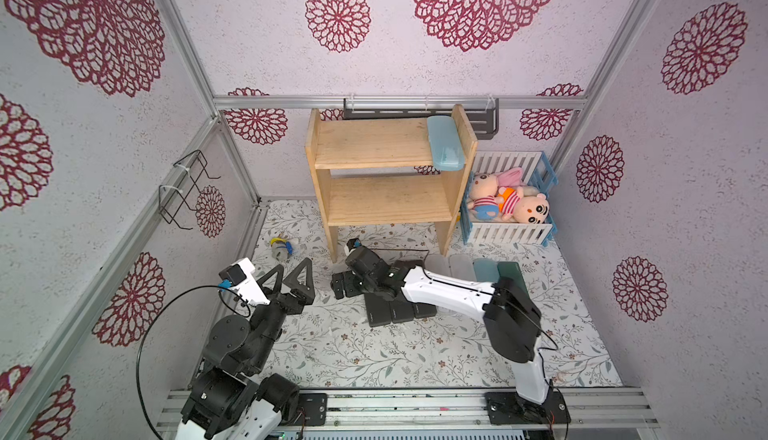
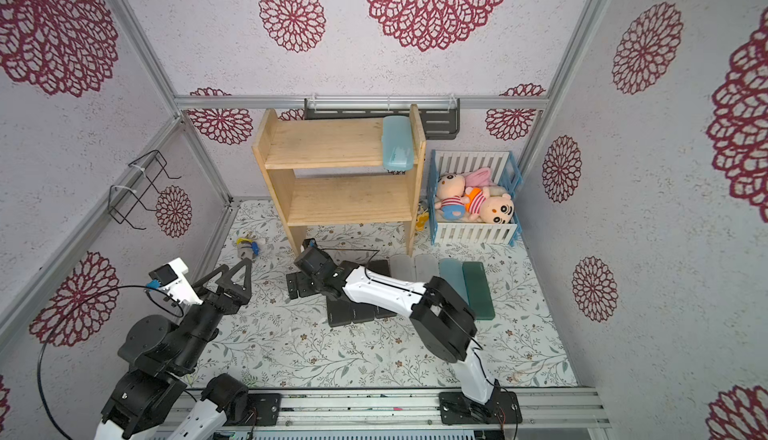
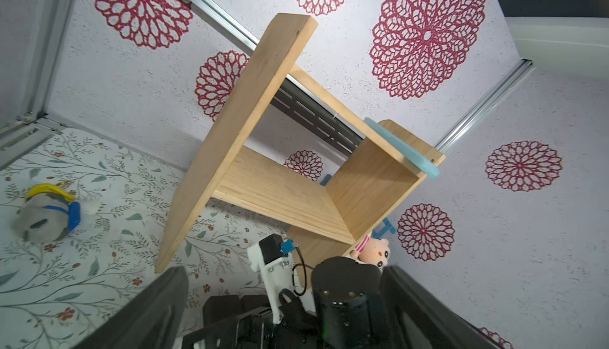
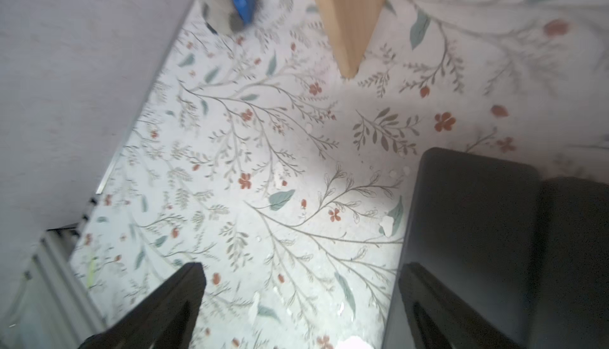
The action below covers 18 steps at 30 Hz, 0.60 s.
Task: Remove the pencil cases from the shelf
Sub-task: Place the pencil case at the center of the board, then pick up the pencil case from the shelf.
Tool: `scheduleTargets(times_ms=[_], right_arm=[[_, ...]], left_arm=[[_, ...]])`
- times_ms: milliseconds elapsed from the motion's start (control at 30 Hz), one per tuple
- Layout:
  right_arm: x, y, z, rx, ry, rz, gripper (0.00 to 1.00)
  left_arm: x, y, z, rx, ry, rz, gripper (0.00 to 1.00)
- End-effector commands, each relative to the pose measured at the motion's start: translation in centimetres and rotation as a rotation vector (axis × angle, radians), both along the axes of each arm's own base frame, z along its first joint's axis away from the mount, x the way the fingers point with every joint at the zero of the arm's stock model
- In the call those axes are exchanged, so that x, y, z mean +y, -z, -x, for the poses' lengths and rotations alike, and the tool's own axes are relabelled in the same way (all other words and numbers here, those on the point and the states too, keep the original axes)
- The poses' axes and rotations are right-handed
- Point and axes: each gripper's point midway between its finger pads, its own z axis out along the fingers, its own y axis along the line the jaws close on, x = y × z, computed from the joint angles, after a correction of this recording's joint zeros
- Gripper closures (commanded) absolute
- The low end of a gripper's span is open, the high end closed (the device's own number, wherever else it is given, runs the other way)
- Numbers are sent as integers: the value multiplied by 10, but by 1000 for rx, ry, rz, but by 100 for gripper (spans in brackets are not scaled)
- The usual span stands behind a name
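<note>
The right gripper (image 1: 347,285) is hanging low over the white floral-printed table mat (image 1: 374,355), its black fingers spreading wide and gripping nothing (the right wrist view is showing only mat between them). One finger is sitting right beside a dark grey oblong plastic pencil case (image 4: 471,215); whether it is touching the case is not clear. That case is lying side by side with two more dark grey cases (image 1: 401,312). The row is continuing toward the right wall with two frosted clear cases (image 1: 461,265), a translucent light blue case (image 1: 484,269) and a dark green case (image 1: 512,269), all on the mat in front of the small two-tier light wooden shelf (image 1: 374,143). One last translucent light blue pencil case (image 1: 446,143) is lying on the shelf's top tier against the right side panel, one end overhanging the front edge. The left gripper (image 1: 293,266) is hovering off to the left, its fingers likewise wide apart and empty.
</note>
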Motion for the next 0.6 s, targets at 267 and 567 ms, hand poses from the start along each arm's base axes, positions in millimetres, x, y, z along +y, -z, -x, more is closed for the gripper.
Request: scheduleTargets(times_ms=[267, 567], right_arm=[[-225, -54, 1, -107, 376, -35, 1], [-334, -36, 27, -66, 532, -54, 1]], left_arm=[[-120, -62, -73, 67, 388, 305, 1], [-199, -89, -133, 107, 495, 346, 1]])
